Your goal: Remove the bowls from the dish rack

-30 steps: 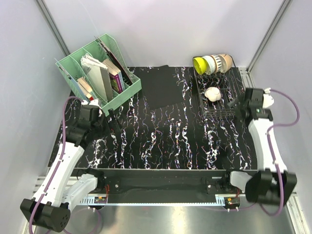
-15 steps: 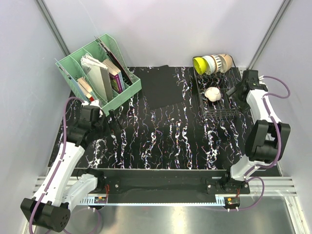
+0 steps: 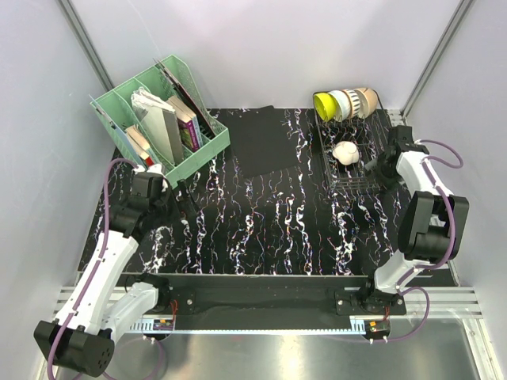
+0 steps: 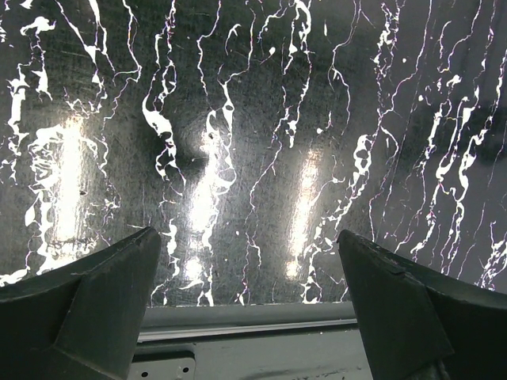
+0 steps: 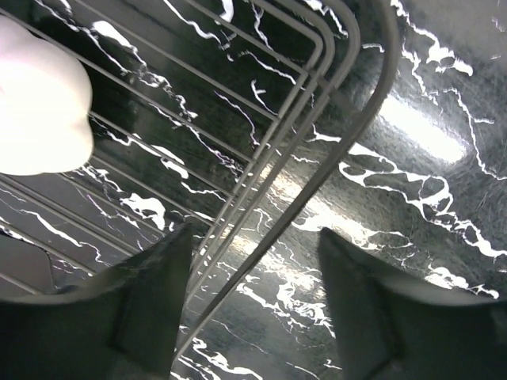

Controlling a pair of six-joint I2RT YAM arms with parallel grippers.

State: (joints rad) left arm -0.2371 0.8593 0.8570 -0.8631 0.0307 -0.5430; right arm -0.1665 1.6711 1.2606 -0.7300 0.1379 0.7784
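Observation:
The dark wire dish rack [image 3: 354,170] stands at the back right of the marbled table. At its far end, a yellow-green bowl [image 3: 323,105], a white bowl [image 3: 341,103] and a tan bowl [image 3: 365,100] stand on edge in a row. A lumpy white object [image 3: 345,151] lies in the rack's middle, and it also shows as the white object [image 5: 36,99] in the right wrist view. My right gripper [image 3: 374,165] is open at the rack's right edge, its fingers either side of the rim wire [image 5: 317,182], right of that object. My left gripper [image 4: 249,261] is open over bare tabletop.
A mint-green organiser [image 3: 158,119] with books stands at the back left, just behind my left arm. A black mat [image 3: 261,141] lies at the back centre. Grey walls close in the table on the left, back and right.
My right arm has swung in from beside the rack, and its gripper now sits at the rack's right rim, nearer the lumpy white object. The left arm has not moved.

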